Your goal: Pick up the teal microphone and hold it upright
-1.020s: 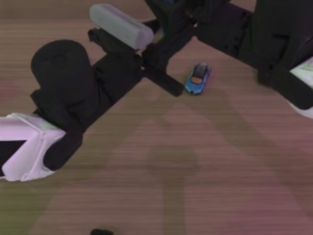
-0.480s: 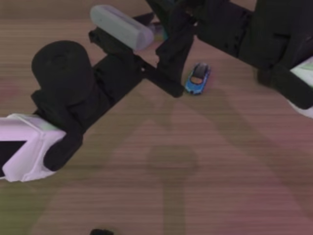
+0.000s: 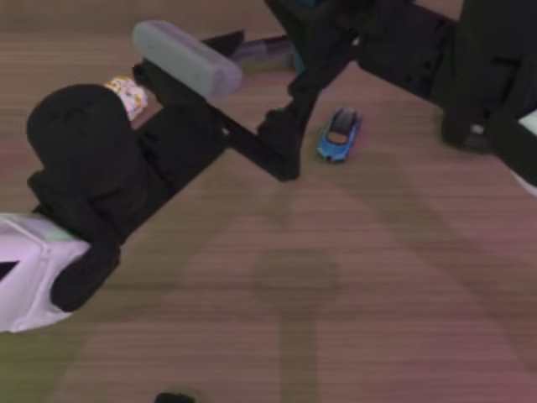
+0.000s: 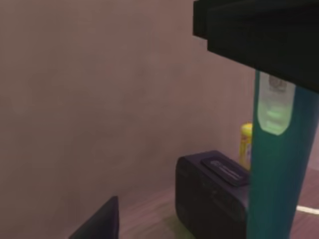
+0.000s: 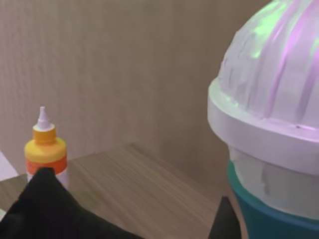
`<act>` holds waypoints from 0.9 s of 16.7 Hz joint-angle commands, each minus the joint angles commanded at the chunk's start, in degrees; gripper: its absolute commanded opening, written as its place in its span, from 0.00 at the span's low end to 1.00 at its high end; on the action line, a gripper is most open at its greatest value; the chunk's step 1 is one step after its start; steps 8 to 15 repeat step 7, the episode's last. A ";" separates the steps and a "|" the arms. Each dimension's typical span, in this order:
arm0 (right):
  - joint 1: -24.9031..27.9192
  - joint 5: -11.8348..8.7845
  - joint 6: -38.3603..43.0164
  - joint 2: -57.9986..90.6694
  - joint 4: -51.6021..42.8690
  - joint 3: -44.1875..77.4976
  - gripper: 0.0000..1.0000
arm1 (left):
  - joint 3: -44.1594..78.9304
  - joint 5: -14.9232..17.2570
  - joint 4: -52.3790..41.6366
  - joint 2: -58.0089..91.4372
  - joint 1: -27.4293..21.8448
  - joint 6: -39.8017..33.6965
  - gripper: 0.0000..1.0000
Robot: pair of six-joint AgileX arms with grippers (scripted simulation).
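The teal microphone [image 5: 269,114] is held upright in my right gripper [image 5: 142,219], its ribbed white head up. That gripper is closed on the teal handle. In the left wrist view the handle [image 4: 279,189] with its white switch panel [image 4: 275,107] hangs below a black bar. My left gripper [image 3: 264,101] is open wide; one finger [image 4: 102,221] shows and the other is hidden behind the handle. In the top view my right arm [image 3: 394,42] covers the microphone.
A dark grey scanner [image 3: 262,50] [image 4: 212,194] sits at the table's far edge, just behind the microphone. A yellow-orange bottle [image 5: 45,149] [image 3: 127,94] stands on the left. A blue toy car [image 3: 340,134] lies right of the left fingertip.
My left arm has drawn back to the left, uncovering the bottle and the scanner. My right arm has shifted a little to the right. The toy car has not moved.
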 joint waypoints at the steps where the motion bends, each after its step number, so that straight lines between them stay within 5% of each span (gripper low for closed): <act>1: -0.94 -0.97 0.04 -0.80 0.00 -0.79 0.00 | -2.14 0.32 -0.14 -2.28 0.57 -0.02 1.00; 6: -4.65 -5.22 -0.31 -4.09 0.04 -4.02 0.00 | -10.42 1.85 -0.30 -11.04 2.59 -0.39 1.00; 15: -4.71 -5.28 -0.33 -4.13 0.04 -4.07 0.00 | -10.54 1.89 -0.28 -11.16 2.62 -0.39 1.00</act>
